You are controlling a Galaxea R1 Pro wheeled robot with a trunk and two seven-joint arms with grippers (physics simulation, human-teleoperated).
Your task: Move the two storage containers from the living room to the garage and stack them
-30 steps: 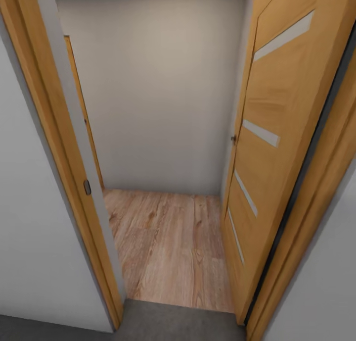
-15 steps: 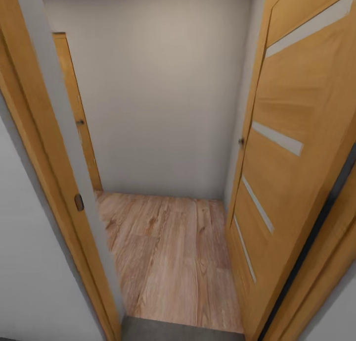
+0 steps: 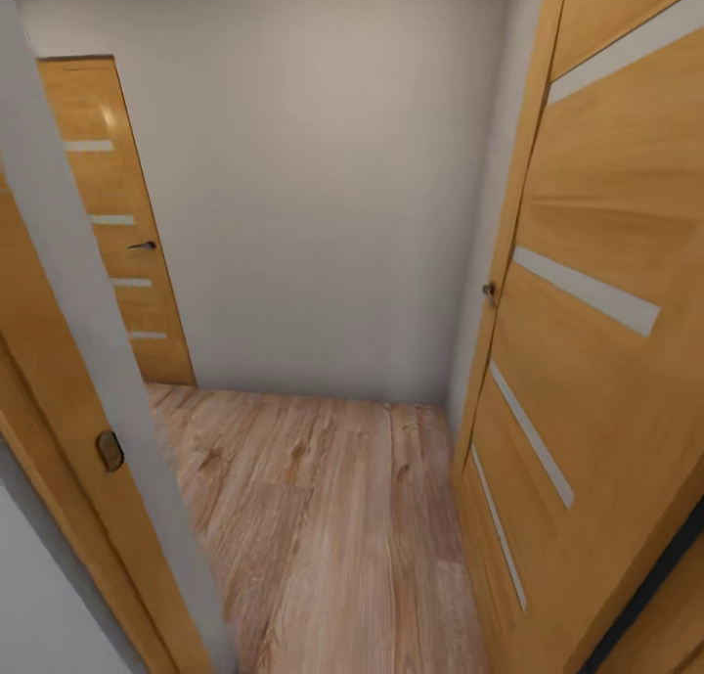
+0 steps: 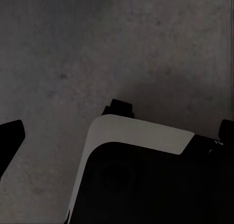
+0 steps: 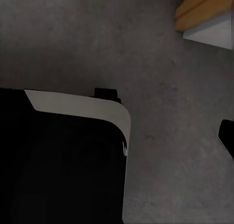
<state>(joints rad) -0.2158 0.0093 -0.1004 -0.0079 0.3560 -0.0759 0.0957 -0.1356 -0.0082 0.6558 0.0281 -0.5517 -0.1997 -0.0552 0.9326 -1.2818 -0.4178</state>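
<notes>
The robot is rolling further through the open door (image 3: 596, 341) onto wood floor (image 3: 332, 517), fetching bins; I cannot tell whether either pincer is open.

Both arms lowered beside base (image 4: 141, 180)

Head faces open door (image 3: 596, 292); both wrists look down, concrete floor (image 4: 146, 53).

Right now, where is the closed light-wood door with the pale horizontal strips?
In the head view, the closed light-wood door stands at the far left of the small room, set back beside the plain white wall, where the wood plank floor ends.
</notes>
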